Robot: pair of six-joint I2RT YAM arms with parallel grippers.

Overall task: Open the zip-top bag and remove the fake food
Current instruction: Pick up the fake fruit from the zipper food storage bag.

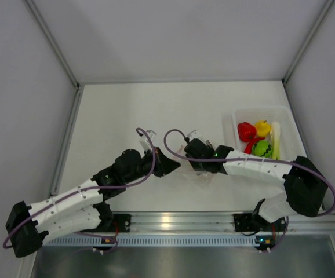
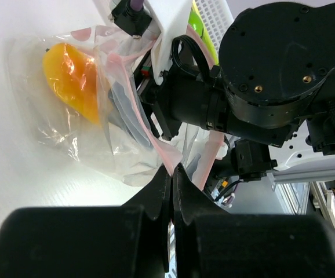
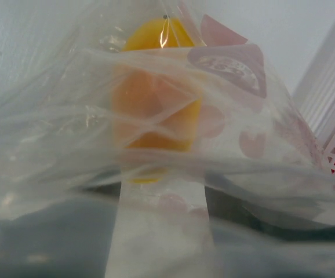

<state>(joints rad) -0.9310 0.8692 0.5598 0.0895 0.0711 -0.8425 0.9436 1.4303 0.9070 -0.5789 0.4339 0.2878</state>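
Pinching the zip-top bag (image 2: 69,136) by its pink edge is the left tool (image 2: 172,171).

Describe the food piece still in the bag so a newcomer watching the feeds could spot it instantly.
On the white table, look centre-front, where the left gripper pinches the edge of the clear zip-top bag. Inside it lies one glossy orange-yellow piece. It is the only toy wrapped in crinkly plastic; the other toys sit bare in the tray at the right.

The blurred bag (image 3: 173,174) covered the right gripper (image 1: 199,167) (seen only as dark smears in its wrist view); it was part open.
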